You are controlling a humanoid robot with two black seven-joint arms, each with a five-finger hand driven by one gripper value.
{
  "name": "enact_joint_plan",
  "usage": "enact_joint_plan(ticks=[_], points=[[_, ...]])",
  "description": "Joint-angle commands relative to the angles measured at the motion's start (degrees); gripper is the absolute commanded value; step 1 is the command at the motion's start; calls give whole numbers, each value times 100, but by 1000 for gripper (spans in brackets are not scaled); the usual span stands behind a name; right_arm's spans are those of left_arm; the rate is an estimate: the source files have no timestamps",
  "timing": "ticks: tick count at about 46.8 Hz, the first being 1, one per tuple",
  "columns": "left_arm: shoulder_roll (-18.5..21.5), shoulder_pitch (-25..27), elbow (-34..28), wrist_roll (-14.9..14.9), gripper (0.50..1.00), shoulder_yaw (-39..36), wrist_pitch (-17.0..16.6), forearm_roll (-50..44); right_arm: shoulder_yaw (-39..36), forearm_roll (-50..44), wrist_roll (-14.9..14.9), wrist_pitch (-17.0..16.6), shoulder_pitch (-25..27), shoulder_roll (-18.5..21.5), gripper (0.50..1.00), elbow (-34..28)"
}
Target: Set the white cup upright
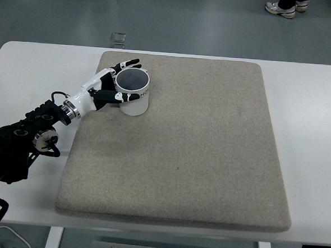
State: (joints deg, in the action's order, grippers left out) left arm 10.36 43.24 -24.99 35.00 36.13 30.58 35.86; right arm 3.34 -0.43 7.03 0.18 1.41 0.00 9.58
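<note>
The white cup [134, 97] stands upright on the beige mat [209, 143] near its far left corner, with its dark inside facing up. My left hand [107, 85] reaches in from the left and is open around the cup's left side. The fingers [128, 63] wrap behind the rim and the thumb [120, 97] stretches loosely in front of the front wall. The right arm is out of view.
The mat covers most of the white table [28, 70]. A person's shoes [280, 8] show on the floor beyond the table's far edge, and a small clear object [118, 39] lies on the floor there too.
</note>
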Motion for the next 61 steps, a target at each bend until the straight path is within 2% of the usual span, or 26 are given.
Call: enact_joint_plan(ticks=[1, 15, 23, 31, 41, 47, 56, 61], points=[[1, 18, -15, 0, 994, 0, 1, -9, 9, 0, 0, -9, 0, 0, 930, 0], [36, 123, -32, 0, 994, 17, 80, -176, 9, 0, 0, -9, 0, 0, 930, 0], [159, 150, -155, 0, 994, 96, 317, -272, 9, 0, 0, -9, 0, 0, 930, 0], [203, 238, -173, 0, 994, 184, 352, -360, 0, -9, 0, -9, 0, 0, 930, 0], [291, 650, -85, 0, 994, 97, 379, -1185, 0, 0, 0, -9, 0, 0, 930, 0], [230, 826, 187, 0, 994, 96, 282, -1722, 0, 0, 0, -9, 0, 0, 930, 0], [45, 958, 372, 0, 994, 131, -570, -2671, 9, -9, 0, -9, 0, 0, 930, 9], [27, 994, 355, 0, 992, 149, -667, -3119, 9, -9, 0, -18, 0, 0, 930, 9]])
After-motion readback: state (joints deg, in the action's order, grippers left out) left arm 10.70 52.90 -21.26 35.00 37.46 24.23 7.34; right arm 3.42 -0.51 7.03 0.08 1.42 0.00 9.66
